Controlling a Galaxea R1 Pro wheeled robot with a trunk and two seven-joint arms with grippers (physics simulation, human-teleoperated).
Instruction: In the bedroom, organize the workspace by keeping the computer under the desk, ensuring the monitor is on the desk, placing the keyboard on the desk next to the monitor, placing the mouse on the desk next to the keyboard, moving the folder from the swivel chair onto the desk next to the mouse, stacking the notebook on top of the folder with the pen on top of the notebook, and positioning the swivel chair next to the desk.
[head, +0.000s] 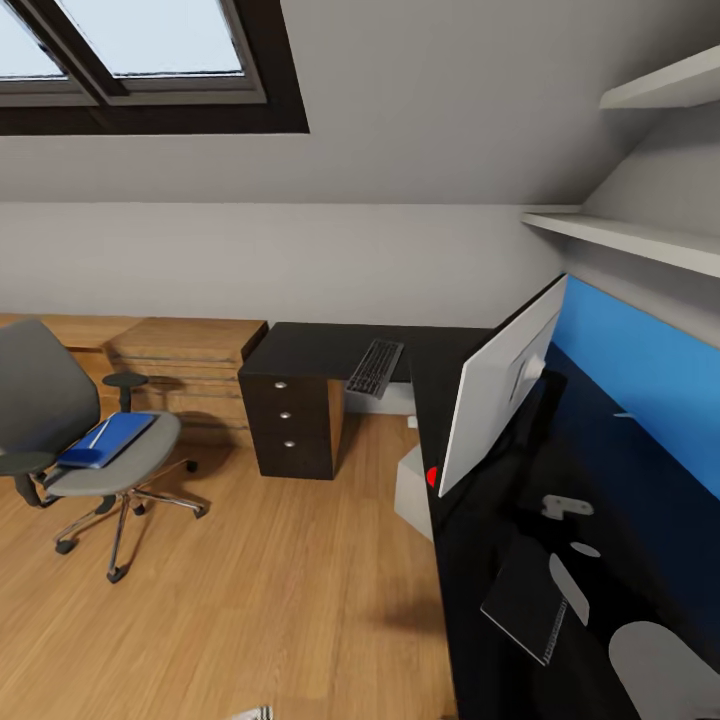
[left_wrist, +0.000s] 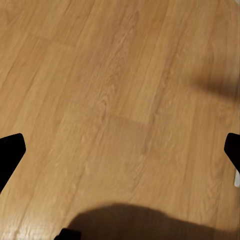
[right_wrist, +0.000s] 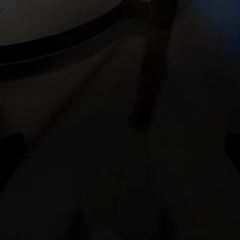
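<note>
Blue folder (head: 110, 437) lies on the swivel chair (head: 60, 420) seat, unfetched, well away from the left gripper (left_wrist: 120, 150), whose fingers spread empty over floorboards (left_wrist: 100, 75); right gripper's state I cannot tell.

Attic room surroundings, seen from the head view and the left wrist view

A dark-framed skylight (head: 130, 60) sits in the sloped ceiling at upper left, above a pale grey wall (head: 300, 260). Low light wooden shelving (head: 185, 365) stands against that wall. Two white wall shelves (head: 640, 240) run one above the other at upper right, over a bright blue wall panel (head: 640, 370). Light wood floor (head: 270, 600) spreads below, its planks also showing close up, crossed by a dark shadow (left_wrist: 145, 222).
</note>
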